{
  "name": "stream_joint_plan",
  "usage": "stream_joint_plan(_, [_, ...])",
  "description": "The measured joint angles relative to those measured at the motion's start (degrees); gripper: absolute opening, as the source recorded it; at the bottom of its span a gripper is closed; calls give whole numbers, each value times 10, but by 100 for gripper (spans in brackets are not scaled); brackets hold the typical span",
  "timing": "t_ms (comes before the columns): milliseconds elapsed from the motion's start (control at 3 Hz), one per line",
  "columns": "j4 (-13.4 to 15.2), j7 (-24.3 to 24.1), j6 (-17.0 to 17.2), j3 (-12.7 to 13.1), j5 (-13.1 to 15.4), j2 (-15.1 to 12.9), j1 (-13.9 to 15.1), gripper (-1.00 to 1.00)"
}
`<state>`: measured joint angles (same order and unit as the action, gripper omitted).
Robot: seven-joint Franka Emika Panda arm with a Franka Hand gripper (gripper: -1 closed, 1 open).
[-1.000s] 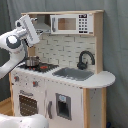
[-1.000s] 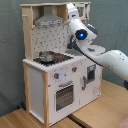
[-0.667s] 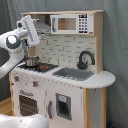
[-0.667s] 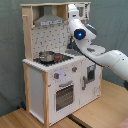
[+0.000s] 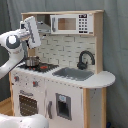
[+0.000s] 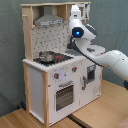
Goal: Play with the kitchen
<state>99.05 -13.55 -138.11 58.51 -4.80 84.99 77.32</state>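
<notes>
On the stovetop (image 5: 44, 67) of the kitchen (image 5: 75, 87) stands a small metal pot (image 5: 32, 61), at the first exterior view's left; what lies inside it cannot be told. Right of the stovetop in the first exterior view, the grey sink (image 5: 73, 74) is sunk into the counter with the black faucet (image 5: 85, 59) arching behind it. Compared with a second ago, the arm sits in nearly the same pose, with only a slight shift of the wrist, and nothing on the kitchen has moved. The robot's gripper (image 5: 30, 31) hangs high above the pot, just beside the hood (image 6: 49, 20), and the jaws are spread. The kitchen is white with light-wood edges and a tiled back wall; it stands on a wooden tabletop (image 6: 95, 112) before a grey curtain (image 5: 116, 45). A microwave (image 5: 71, 23) sits on its top shelf, and below the stovetop an oven door (image 6: 65, 95) carries knobs (image 6: 65, 75) above it.
</notes>
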Motion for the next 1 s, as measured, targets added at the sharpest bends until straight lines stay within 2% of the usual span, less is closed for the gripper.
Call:
stream_joint_plan(333, [0, -1, 2, 0, 0, 0, 0, -100])
stream_joint_plan(667, [-11, -2, 8, 0, 0, -6, 10, -100])
stream_joint_plan(1000, [-60, -3, 24, 1, -1, -15, 48, -100])
